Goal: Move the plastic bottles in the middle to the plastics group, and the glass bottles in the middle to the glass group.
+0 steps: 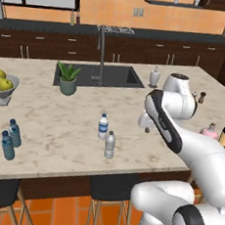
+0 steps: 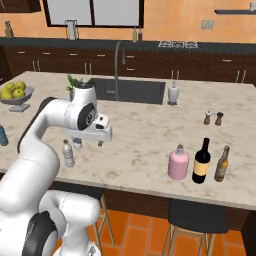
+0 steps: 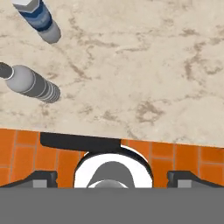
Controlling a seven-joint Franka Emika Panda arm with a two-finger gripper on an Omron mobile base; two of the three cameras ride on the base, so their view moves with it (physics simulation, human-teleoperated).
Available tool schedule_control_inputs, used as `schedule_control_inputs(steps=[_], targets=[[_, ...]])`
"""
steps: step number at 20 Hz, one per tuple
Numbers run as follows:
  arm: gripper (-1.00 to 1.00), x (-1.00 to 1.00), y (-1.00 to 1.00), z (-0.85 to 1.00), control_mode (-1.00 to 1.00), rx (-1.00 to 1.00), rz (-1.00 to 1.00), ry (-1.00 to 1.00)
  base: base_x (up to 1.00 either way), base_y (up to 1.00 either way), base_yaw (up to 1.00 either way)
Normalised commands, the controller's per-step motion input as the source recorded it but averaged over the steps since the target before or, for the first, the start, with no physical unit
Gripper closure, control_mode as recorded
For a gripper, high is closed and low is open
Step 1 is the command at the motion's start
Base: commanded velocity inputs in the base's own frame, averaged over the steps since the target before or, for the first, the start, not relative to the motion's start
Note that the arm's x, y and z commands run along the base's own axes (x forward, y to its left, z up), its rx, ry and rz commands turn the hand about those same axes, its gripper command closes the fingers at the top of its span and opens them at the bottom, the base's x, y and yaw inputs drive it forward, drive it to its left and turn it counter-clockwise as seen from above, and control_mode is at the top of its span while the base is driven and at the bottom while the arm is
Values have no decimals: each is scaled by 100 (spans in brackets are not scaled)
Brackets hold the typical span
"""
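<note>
at the bottom corners of the hand view, two small dark fingertips [image 3: 40, 178] set wide apart, nothing between them; gripper [image 2: 90, 141] open and hanging above bare marble near the front edge of the island counter [image 1: 57, 138], pale beige stone with brown veining

just off to one side, standing upright and close together: labelled water bottle [image 1: 103, 126], clear plastic, blue cap, blue band; nearer the edge, plain water bottle [image 1: 110, 144], greyish-clear, ribbed body

far along the counter's front edge, well apart from those: blue-tinted bottles [image 1: 11, 138], a ribbed pair with blue caps, side by side

toward the opposite end: pink bottle [image 2: 178, 162], squat, glossy, narrow neck with brownish stopper, just beside wine bottle [image 2: 201, 161], dark glass, slim neck, cream label; next to that, brown bottle [image 2: 222, 164], slender

further back: soap dispenser [image 2: 172, 93], white and rounded, beside the dark sink [image 1: 111, 75] with its thin curved tap; potted plant [image 1: 68, 78], spiky leaves; bowl of fruit [image 1: 1, 85], grey, with yellow-green apples; two small shakers [image 2: 213, 118]
</note>
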Motion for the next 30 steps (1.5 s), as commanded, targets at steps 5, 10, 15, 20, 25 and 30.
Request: schedule_control_inputs(steps=[5, 10, 15, 20, 25, 30], targets=[[-100, -12, 99, 0, -100, 0, 14, -16, 0, 0, 0], [-100, 6, 85, 0, -100, -2, 1, -12, 0, 0, 0], [-100, 54, 45, 0, -100, -3, -2, 0, 0, 0, 0], [-100, 29, 13, 0, -100, 0, -3, 1, 0, 0, 0], [-100, 0, 1, -14, -100, 0, 0, 0, 0, 0, 0], [-100, 10, 1, -35, -100, 0, 0, 0, 0, 0, 0]])
